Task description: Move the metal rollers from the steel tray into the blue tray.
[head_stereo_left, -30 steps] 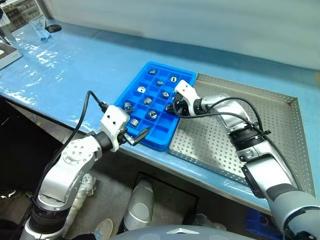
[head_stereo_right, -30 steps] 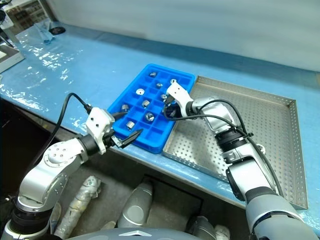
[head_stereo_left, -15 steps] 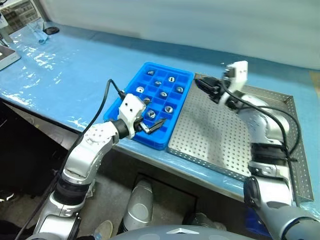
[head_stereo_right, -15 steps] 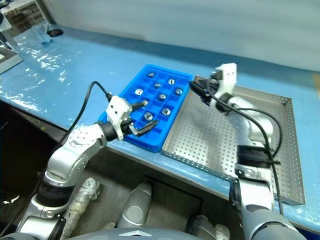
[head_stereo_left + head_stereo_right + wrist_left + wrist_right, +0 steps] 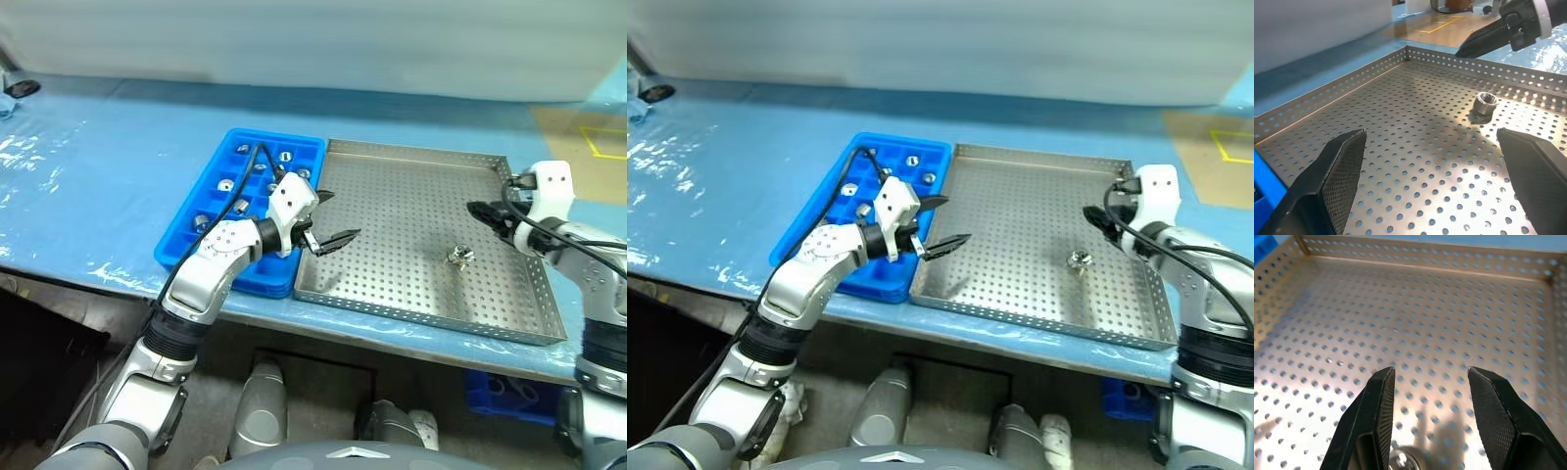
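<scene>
One metal roller (image 5: pixel 458 257) lies on the steel tray (image 5: pixel 392 196), right of its middle. Several more rollers (image 5: pixel 224 183) sit in compartments of the blue tray (image 5: pixel 294 147), which stands against the steel tray's left rim. My left gripper (image 5: pixel 343 215) hangs open and empty over the steel tray's left edge, pointing toward the roller (image 5: pixel 1485 102). My right gripper (image 5: pixel 477 210) is open over the tray's right side, just beyond the lone roller (image 5: pixel 1403 460), which lies low between its fingers (image 5: pixel 1376 416) without being held.
Both trays rest on a table covered in blue film (image 5: pixel 98 176), close to its front edge (image 5: pixel 118 279). A tan surface with yellow tape (image 5: pixel 598 137) lies on the table, behind and right of the steel tray. A small dark object (image 5: pixel 22 88) sits far left.
The view has panned right. My right gripper swung from the blue tray across the steel tray to its right side. The left gripper moved from the blue tray's front edge to the steel tray's left rim.
</scene>
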`<state>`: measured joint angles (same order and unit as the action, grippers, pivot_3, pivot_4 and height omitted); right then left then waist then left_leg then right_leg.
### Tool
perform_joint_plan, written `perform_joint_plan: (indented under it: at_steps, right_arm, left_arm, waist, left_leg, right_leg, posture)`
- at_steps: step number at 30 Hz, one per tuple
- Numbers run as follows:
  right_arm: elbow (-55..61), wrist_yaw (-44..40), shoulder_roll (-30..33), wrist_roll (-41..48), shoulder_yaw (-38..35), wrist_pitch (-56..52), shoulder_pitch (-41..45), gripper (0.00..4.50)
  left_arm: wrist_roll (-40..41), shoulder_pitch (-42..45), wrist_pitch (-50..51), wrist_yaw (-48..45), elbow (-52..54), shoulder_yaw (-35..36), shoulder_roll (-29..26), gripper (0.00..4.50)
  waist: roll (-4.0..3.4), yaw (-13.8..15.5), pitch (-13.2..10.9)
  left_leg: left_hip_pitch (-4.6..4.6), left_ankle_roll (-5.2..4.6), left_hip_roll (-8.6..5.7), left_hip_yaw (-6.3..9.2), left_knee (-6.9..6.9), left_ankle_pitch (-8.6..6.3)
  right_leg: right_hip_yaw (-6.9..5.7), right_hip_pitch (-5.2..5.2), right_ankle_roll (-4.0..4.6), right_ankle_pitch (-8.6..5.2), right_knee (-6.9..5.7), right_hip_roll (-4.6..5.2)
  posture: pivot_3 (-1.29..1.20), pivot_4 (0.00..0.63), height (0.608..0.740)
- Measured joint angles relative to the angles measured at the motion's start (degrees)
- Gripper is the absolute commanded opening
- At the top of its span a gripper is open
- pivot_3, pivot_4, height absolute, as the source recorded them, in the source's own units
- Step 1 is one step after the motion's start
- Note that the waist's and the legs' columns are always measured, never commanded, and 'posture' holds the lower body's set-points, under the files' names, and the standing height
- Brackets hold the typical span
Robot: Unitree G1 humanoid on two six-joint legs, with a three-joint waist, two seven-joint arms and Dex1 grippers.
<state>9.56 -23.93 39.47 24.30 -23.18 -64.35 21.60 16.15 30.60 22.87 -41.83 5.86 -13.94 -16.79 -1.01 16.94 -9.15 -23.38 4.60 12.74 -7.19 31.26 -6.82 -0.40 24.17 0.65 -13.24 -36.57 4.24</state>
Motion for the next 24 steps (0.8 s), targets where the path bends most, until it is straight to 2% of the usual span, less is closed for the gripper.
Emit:
perform_joint_plan:
  at_steps: [9, 12, 15, 17, 24]
  right_arm:
    - [1.5, 0.2, -1.8, 2.8, -0.4, -6.2, -2.6, 2.37]
    - [1.6, 0.3, -2.0, 2.9, -0.3, -6.1, -2.6, 2.98]
    - [1.6, 0.3, -2.2, 2.9, 0.5, -5.8, -2.8, 4.0]
    - [1.6, 0.3, -2.7, 2.9, 0.6, -5.8, -2.8, 4.46]
    - [1.6, 0.2, -3.2, 3.1, 1.6, -5.8, -2.4, 4.46]
  left_arm:
    - [-0.8, 0.8, -1.1, -2.0, -1.6, -0.1, 0.9, 4.5]
    - [-0.9, 0.8, -1.2, -2.4, -1.7, -0.1, 1.0, 4.5]
    - [-1.1, 0.7, -1.2, -2.6, -1.7, -0.1, 1.0, 4.5]
    - [-1.2, 0.7, -1.2, -2.7, -1.7, -0.1, 1.0, 4.5]
    - [-1.7, 0.1, -1.2, -2.8, -1.7, -0.1, 0.7, 4.5]
  waist:
    - [0.0, -3.4, 0.0]
    - [0.0, -3.7, 0.0]
    - [0.0, -3.7, 0.0]
    - [0.0, -3.7, 0.0]
    - [0.0, -3.7, 0.0]
  left_leg:
    - [-0.02, -0.01, -0.02, -0.03, 0.05, 0.01]
    - [-0.03, -0.02, -0.03, -0.03, 0.05, 0.01]
    - [-0.04, -0.02, -0.03, -0.03, 0.04, 0.01]
    - [-0.05, -0.02, -0.03, -0.03, 0.04, 0.01]
    - [-0.05, -0.03, -0.03, -0.03, 0.04, 0.01]
  right_leg:
    - [-0.01, 0.0, 0.21, -0.11, -0.01, 0.05]
    - [-0.02, 0.0, 0.23, -0.12, 0.0, 0.06]
    - [-0.03, 0.0, 0.24, -0.13, 0.0, 0.06]
    - [-0.03, 0.0, 0.25, -0.13, 0.01, 0.07]
    - [-0.03, 0.0, 0.25, -0.13, 0.02, 0.07]
  posture:
    - [0.21, 0.15, 0.74]
    - [0.21, 0.15, 0.74]
    - [0.22, 0.15, 0.74]
    - [0.22, 0.15, 0.74]
    - [0.23, 0.15, 0.74]
